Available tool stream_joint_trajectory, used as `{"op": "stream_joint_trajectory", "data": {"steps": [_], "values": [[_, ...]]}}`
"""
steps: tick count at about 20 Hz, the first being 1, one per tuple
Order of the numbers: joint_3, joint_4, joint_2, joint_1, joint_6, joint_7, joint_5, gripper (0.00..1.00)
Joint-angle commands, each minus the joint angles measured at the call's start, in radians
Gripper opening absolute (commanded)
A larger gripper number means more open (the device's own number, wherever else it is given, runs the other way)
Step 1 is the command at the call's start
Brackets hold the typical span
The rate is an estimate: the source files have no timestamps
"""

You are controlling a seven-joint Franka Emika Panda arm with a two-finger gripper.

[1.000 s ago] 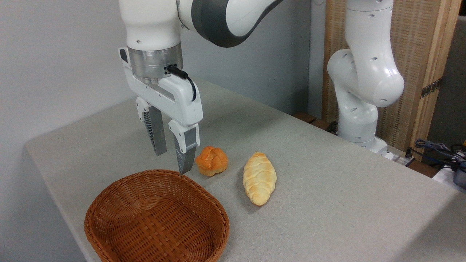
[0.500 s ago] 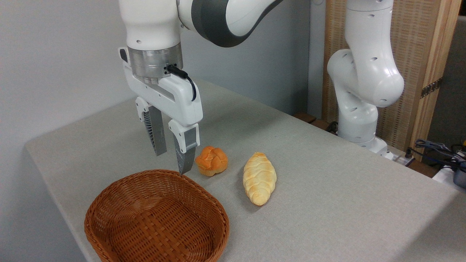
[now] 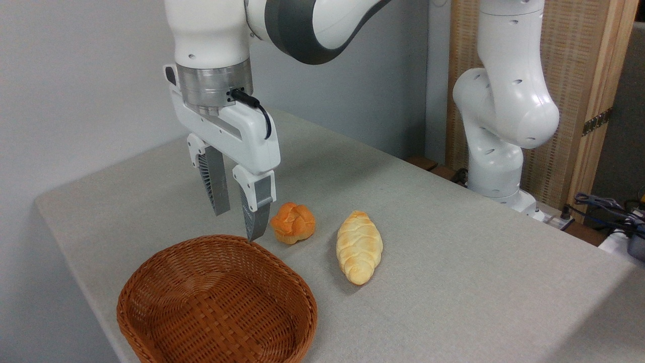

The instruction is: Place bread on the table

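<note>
The large flat table covered in grey-beige cloth point(image 3: 453, 262) carries the small round orange-brown knotted bun point(image 3: 293, 223). The white two-finger gripper point(image 3: 237, 222) hangs released, empty, just beside it. The bun appears light and soft; grip across its rounded sides, gently.

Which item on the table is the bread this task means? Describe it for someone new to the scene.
Start at the wicker basket at the table's near left. Just beyond its far rim, beside the end effector, sits the bread. It is small, round and orange-brown, unlike the long pale braided loaf to its right.
</note>
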Motion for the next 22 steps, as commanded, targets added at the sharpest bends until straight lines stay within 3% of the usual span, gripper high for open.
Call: {"op": "stream_joint_trajectory", "data": {"steps": [1, 22], "values": [[0.008, 0.011, 0.004, -0.005, 0.008, -0.002, -0.005, 1.0], [0.008, 0.011, 0.012, -0.005, 0.008, -0.001, -0.004, 1.0]]}}
